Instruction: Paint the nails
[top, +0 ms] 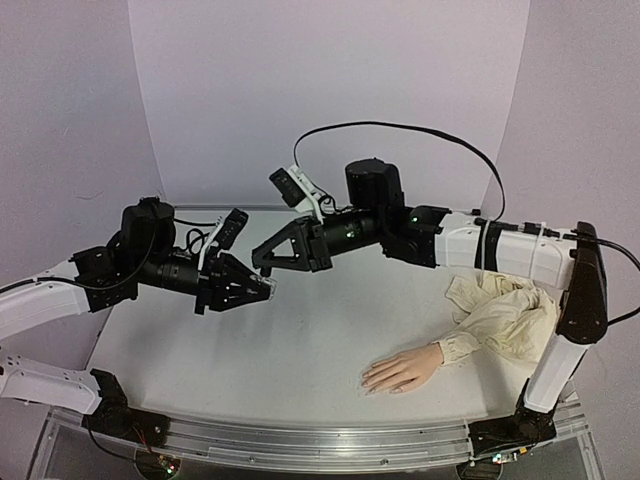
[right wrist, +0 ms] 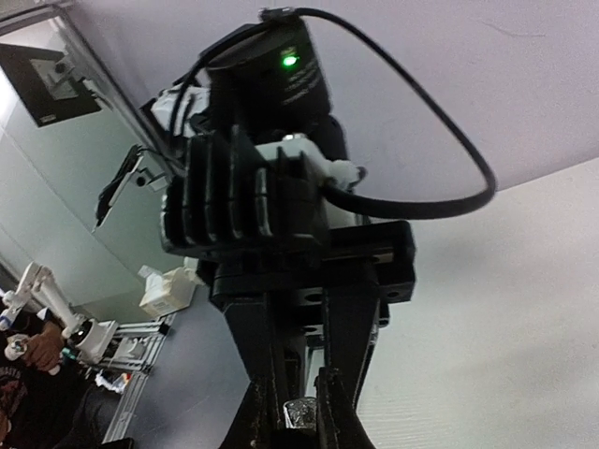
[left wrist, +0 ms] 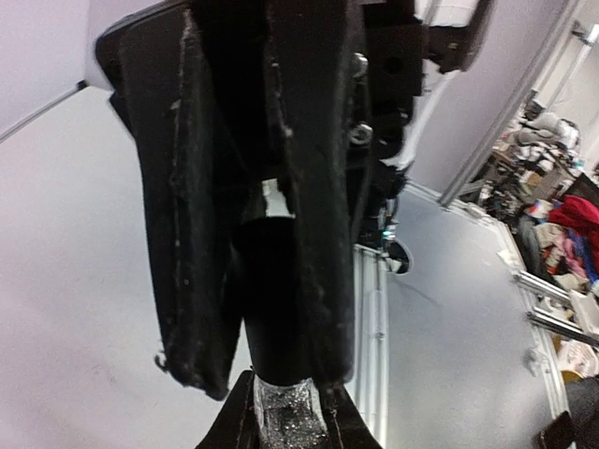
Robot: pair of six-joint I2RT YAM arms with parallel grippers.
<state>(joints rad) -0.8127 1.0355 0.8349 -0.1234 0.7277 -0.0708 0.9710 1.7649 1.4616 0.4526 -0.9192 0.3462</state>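
The skin-coloured mannequin hand [top: 402, 368] lies palm down at the front right of the table, and its nails [top: 367, 381] point left, too small to make out. Its cream sleeve [top: 505, 312] is bunched behind it. Above the table's middle left, my two grippers meet tip to tip. My left gripper [top: 266, 288] [left wrist: 288, 436] is shut on the glittery glass body of a small polish bottle [left wrist: 290, 412] [right wrist: 301, 412]. My right gripper [top: 258, 265] [right wrist: 298, 436] is shut on the bottle's black cap [left wrist: 273, 299]. Both grippers are well left of the hand.
The white table [top: 300, 350] ends in an aluminium rail [top: 320, 440] at the front. Purple walls close in the back and sides. My right arm's upright link [top: 580, 290] stands just right of the bunched sleeve.
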